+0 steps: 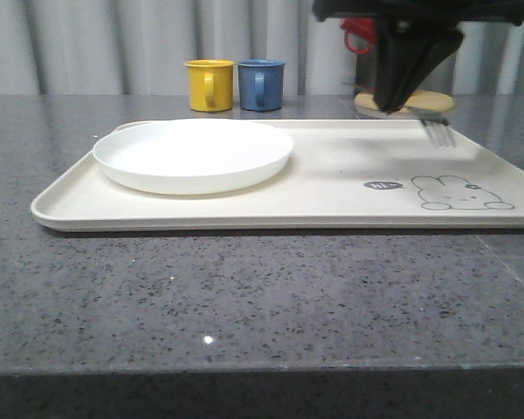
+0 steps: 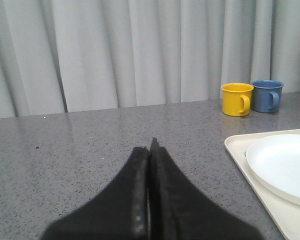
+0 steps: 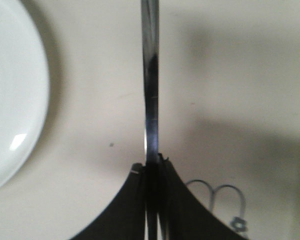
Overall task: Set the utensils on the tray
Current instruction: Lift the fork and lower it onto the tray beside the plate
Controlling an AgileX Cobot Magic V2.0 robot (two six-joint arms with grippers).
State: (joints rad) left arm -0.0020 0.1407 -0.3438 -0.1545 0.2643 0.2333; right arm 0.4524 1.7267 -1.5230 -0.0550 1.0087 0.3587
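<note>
Tray (image 1: 332,205) holds plate (image 1: 194,154) — right gripper (image 3: 152,167) pinches fork (image 3: 150,75) above.

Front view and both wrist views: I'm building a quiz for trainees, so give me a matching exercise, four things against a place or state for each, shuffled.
Things:
1. plate
2. fork
3. yellow mug
4. left gripper

Places or states:
A. held in the right gripper above the tray
B. shut on nothing, over bare table beside the tray
C. lying on the tray's left part
D. standing behind the tray, next to the blue mug

Pairs: 1-C, 2-A, 3-D, 4-B
</note>
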